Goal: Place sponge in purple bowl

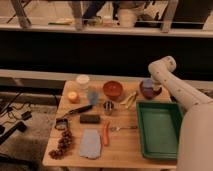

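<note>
The gripper (149, 84) sits at the far right of the wooden table (125, 150), directly over the purple bowl (150, 92), with the white arm (175, 87) bending down to it from the right. How far its jaws stand apart cannot be told from this view, nor whether they have hold of anything. A blue-grey patch at the gripper's tip, at the bowl's mouth, looks like the sponge (148, 83); whether it rests in the bowl or hangs just above it cannot be told.

Left of the purple bowl lies a yellow banana (130, 98), and further left stands the orange-red bowl (113, 89). Near the far left corner are a white cup (83, 80), an orange fruit (73, 96) and a blue-grey cup (93, 96). A small metal cup (108, 106) stands near the middle. A dark rectangular block (90, 118) lies left of centre, with a black-handled utensil (77, 110) just beyond it. At the near edge lie a flat blue-grey cloth (91, 144), a carrot (105, 134) and a bunch of dark grapes (62, 144). A green tray (159, 127) fills the right side.
</note>
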Robot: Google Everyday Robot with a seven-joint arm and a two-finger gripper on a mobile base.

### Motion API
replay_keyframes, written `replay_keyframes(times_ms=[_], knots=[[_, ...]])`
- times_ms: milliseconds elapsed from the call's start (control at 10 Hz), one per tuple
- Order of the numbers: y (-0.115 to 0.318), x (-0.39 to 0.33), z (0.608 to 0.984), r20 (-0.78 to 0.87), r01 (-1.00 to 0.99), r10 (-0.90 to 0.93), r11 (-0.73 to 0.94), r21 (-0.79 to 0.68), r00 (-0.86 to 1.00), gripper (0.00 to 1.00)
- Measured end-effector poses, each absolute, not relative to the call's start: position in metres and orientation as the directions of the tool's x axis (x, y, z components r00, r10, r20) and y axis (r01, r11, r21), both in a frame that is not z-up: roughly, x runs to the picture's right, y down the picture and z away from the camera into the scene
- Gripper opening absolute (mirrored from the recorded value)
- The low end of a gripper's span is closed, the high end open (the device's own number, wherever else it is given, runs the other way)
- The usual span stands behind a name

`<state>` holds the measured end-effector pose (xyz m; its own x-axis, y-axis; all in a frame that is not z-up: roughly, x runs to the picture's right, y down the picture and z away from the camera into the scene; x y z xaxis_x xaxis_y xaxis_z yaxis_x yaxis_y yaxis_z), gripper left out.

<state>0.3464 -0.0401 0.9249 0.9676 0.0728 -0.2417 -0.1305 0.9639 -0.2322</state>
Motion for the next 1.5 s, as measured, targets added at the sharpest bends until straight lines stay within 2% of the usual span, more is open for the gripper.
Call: replay_keyframes(times_ms=[100,200,1500], knots=[[-0.0402,0.3462,0.925,-0.242,-0.13,0.072,0.964,-0.232,0.968,0.6],[-0.0402,0.346,0.9251,-0.242,-0.13,0.072,0.964,-0.232,0.968,0.62],[-0.0402,0.346,0.9251,-0.242,-0.13,0.072,0.964,-0.233,0.968,0.62]])
